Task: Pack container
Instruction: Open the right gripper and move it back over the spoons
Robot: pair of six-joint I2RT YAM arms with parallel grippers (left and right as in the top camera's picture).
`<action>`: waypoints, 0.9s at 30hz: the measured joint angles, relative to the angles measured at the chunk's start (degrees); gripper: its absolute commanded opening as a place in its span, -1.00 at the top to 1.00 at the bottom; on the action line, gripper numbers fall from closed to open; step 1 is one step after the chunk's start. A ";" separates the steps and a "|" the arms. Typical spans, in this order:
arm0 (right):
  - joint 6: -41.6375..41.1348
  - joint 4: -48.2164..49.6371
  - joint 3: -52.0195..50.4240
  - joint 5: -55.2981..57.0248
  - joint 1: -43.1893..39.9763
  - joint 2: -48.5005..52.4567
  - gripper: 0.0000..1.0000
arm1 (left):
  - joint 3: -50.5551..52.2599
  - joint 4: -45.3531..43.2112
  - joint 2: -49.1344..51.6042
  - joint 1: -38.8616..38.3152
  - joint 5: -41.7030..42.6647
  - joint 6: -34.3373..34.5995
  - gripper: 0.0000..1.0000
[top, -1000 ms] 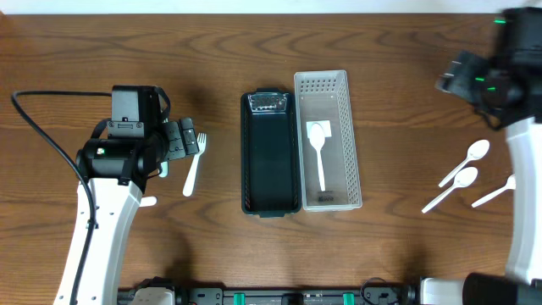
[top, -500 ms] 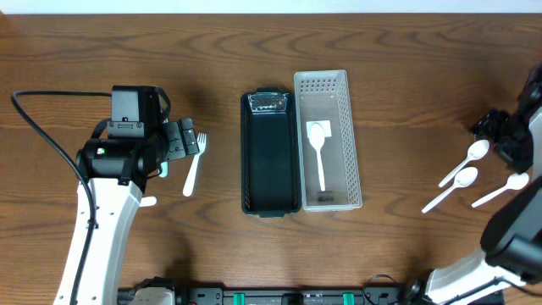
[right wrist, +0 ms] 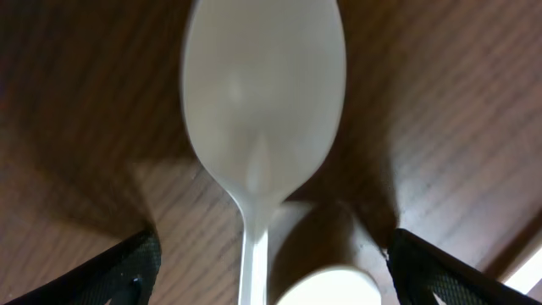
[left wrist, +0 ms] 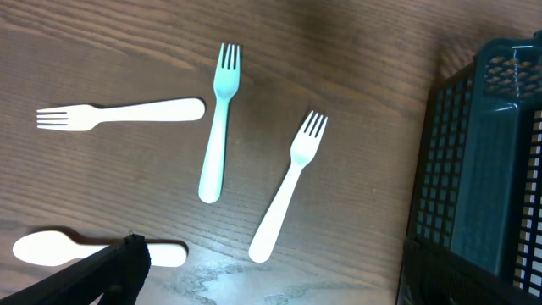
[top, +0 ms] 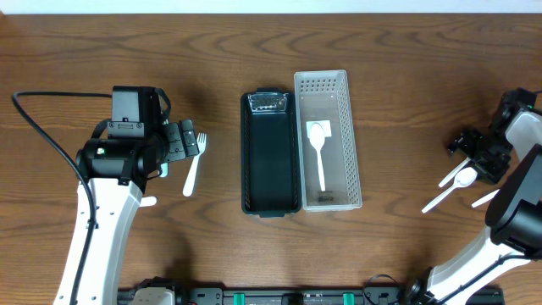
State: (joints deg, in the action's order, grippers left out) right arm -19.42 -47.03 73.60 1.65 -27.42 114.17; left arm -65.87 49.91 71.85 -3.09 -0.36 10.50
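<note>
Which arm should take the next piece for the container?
Right. Its pincer sits low over the spoons on its side, open, with fingers either side of one spoon. The left pincer hovers beside the forks, not lined up on any.

Dark wood-grain table (top: 398, 51) — pale strip (top: 271, 5) along its far edge.

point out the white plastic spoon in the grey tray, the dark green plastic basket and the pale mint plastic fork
white plastic spoon (top: 320, 165): overhead view, handle
dark green plastic basket (top: 271, 161): overhead view, bare floor
pale mint plastic fork (left wrist: 217, 144): left wrist view, mid handle
</note>
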 measured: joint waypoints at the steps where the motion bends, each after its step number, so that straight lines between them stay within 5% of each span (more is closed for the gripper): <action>1: 0.31 0.68 -0.26 -0.44 -0.02 -0.07 -0.79 | 0.00 0.02 0.00 0.00 0.00 0.00 -0.96; 8: 3.17 4.66 -2.49 -0.37 0.00 -1.36 -0.70 | 0.00 0.02 0.00 0.00 0.00 0.00 -0.96; 15: 4.81 5.33 -2.86 -0.42 -0.17 -1.62 0.11 | 0.00 0.02 0.00 0.00 0.00 0.00 -0.96; 27: 5.18 5.33 -2.89 -0.94 -0.22 -1.62 0.75 | 0.00 0.04 0.00 0.00 0.02 0.00 -0.96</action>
State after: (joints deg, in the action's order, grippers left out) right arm -14.24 -41.69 70.72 0.71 -27.64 112.55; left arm -65.87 49.95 71.85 -3.09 -0.34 10.50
